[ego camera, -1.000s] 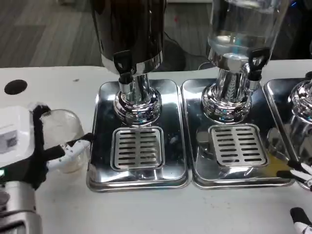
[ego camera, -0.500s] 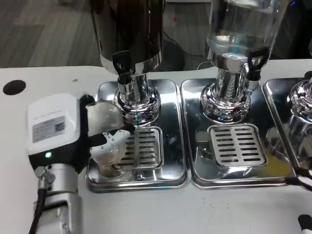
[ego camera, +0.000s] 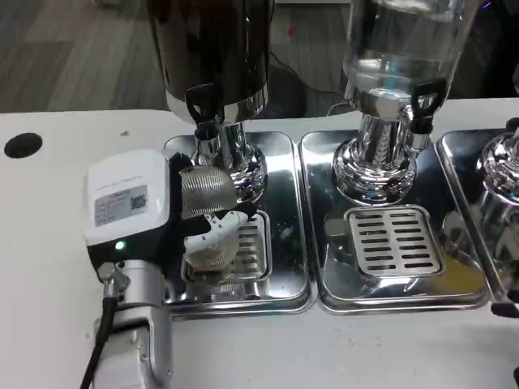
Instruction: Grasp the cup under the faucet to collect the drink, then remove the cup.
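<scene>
Since the earlier frames the left hand (ego camera: 154, 212) has carried the clear cup (ego camera: 209, 217) rightward off the white bench (ego camera: 49, 267) and over the left drip tray (ego camera: 284, 267), bringing it just below the dark dispenser's faucet (ego camera: 203, 109). The cup stands roughly upright with its long axis vertical and its open mouth facing up, above the slotted grate (ego camera: 251, 251) and just beside the chrome pedestal (ego camera: 243, 166). The fingers (ego camera: 215, 231) wrap closely round the cup's side, holding it; at the picture's right edge only a dark tip of the right hand (ego camera: 508, 309) shows, and how its fingers lie cannot be told.
</scene>
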You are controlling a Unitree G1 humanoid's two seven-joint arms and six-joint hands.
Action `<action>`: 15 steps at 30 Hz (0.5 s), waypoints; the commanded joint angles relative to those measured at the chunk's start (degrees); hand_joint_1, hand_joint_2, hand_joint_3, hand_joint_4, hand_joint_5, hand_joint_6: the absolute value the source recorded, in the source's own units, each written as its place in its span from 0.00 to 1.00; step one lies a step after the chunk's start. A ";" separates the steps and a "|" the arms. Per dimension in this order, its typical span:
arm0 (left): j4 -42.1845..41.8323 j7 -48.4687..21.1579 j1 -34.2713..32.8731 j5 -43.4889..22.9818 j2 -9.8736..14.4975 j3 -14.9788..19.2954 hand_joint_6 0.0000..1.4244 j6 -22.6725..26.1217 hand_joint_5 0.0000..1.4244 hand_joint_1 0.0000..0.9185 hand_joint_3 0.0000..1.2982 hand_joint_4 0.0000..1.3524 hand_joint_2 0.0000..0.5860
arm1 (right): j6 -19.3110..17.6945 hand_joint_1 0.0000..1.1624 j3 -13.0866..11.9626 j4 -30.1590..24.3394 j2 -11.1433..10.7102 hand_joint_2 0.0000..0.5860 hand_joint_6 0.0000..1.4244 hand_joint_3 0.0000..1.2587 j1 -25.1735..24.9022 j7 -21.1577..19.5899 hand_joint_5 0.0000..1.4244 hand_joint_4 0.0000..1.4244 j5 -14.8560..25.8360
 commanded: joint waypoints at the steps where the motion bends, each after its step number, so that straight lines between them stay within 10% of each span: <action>1: 1.40 2.36 -2.04 0.99 -0.49 -0.41 0.66 0.73 0.59 0.36 0.41 0.45 0.22 | -1.51 0.41 -0.70 1.40 -0.88 0.78 0.00 0.18 -0.22 0.63 0.06 0.08 1.44; 15: 7.14 5.31 -4.94 -0.44 -1.78 -0.64 0.65 1.42 0.58 0.35 0.40 0.44 0.22 | -2.27 0.41 -0.01 2.94 -1.31 0.77 0.00 0.19 -1.91 2.67 0.06 0.08 3.11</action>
